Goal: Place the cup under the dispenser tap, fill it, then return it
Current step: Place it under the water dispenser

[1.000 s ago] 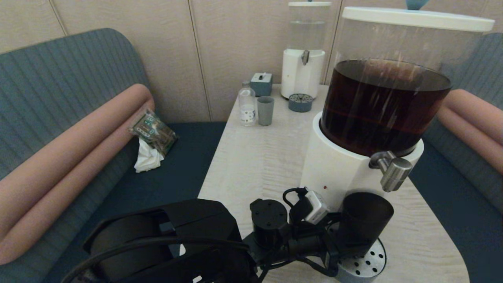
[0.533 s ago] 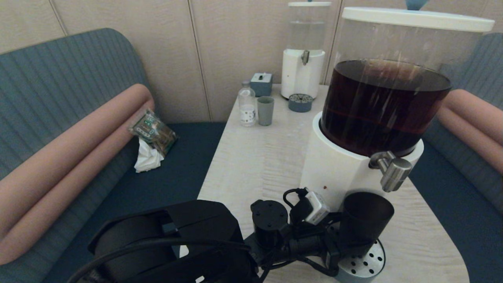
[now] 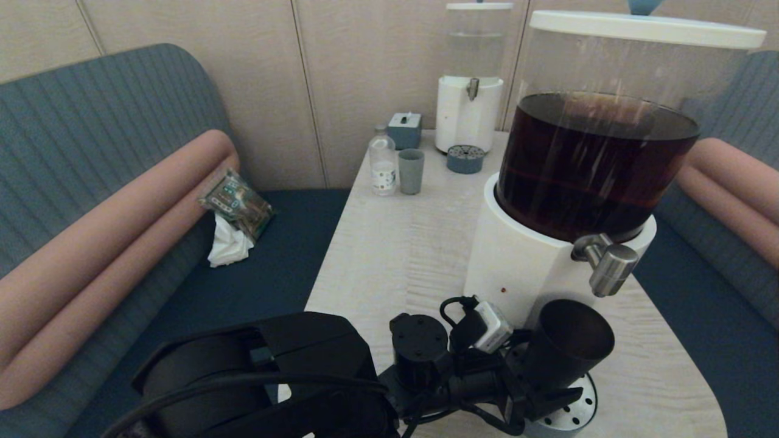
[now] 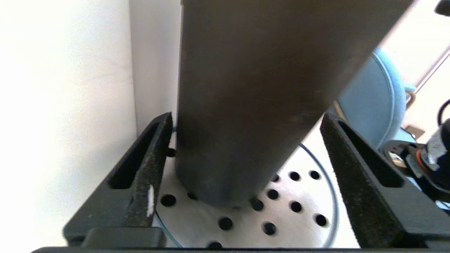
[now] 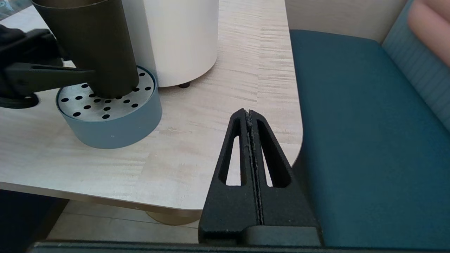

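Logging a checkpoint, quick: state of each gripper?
Left gripper: open around the cup, on the drip tray.
Right gripper: closed, empty.

The cup (image 3: 566, 347) stands on the perforated drip tray (image 5: 109, 116), in front of the dispenser's white base (image 3: 517, 267) and below the dispenser tap (image 3: 608, 267). The left hand (image 4: 242, 165) straddles it, fingers spread. Bare tabletop (image 5: 218, 105) lies open on the tray's right.

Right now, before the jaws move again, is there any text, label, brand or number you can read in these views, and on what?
None can be read.
Small clear bottle: a pale label band with dark marks, too small to read.
Green packet on the sofa seat: pale printed patches, too blurred to read.
Cup, dispenser tap, white dispenser base: no lettering visible.
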Available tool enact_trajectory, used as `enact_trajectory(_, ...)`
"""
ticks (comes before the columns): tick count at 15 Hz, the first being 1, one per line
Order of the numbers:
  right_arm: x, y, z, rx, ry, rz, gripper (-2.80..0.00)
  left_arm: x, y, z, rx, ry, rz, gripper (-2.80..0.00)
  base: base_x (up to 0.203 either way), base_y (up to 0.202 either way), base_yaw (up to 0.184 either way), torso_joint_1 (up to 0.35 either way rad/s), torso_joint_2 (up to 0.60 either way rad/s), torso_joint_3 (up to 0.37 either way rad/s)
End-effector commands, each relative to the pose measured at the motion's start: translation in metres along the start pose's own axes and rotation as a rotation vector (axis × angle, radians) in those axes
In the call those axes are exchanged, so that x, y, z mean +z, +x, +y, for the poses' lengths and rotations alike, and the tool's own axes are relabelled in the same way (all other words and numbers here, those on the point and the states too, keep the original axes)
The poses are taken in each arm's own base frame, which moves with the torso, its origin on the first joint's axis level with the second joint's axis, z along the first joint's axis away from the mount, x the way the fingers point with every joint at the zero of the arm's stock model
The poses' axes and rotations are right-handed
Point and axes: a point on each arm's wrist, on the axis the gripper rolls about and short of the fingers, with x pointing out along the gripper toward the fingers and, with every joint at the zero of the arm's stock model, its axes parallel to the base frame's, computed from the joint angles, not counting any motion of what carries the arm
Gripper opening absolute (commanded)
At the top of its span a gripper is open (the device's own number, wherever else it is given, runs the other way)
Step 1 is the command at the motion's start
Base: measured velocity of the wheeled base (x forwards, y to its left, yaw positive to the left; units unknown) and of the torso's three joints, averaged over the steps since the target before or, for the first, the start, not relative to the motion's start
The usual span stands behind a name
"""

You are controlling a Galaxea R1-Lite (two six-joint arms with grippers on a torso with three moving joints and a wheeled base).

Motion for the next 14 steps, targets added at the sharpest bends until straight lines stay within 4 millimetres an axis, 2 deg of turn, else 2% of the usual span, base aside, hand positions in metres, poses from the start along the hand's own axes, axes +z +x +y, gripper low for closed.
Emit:
enact_trajectory(1, -0.002, 0.001, 0.000, 0.000, -0.001, 0.008, -2.80, 0.013, -0.005, -0.006, -0.008, 0.009, -0.015, 0.00, 0.000, 0.000, 0.000, 0.000, 0.00, 0.000)
enact_trajectory(6, -0.002, 0.001, 0.000, 0.000, -0.001, 0.008, -2.80, 0.044, -0.040, -0.038, -0.016, 0.006, 0.018, 0.00, 0.000, 0.000, 0.000, 0.000, 0.00, 0.000)
enact_trajectory(10, -0.002, 0.001, 0.000, 0.000, -0.001, 0.008, -2.80, 0.071, -0.082, -0.060, 0.016, 0.005, 0.035, 0.00, 0.000, 0.000, 0.000, 0.000, 0.00, 0.000)
enact_trajectory(13, -0.002, 0.001, 0.000, 0.000, -0.001, 0.008, -2.80, 0.099, -0.114, -0.067, 0.119, 0.016, -0.015, 0.00, 0.000, 0.000, 0.000, 0.000, 0.00, 0.000)
enact_trajectory(14, -0.002, 0.001, 0.000, 0.000, -0.001, 0.008, -2.80, 0.109, -0.125, -0.068, 0.170, 0.018, -0.039, -2.80, 0.000, 0.000, 0.000, 0.000, 0.00, 0.000)
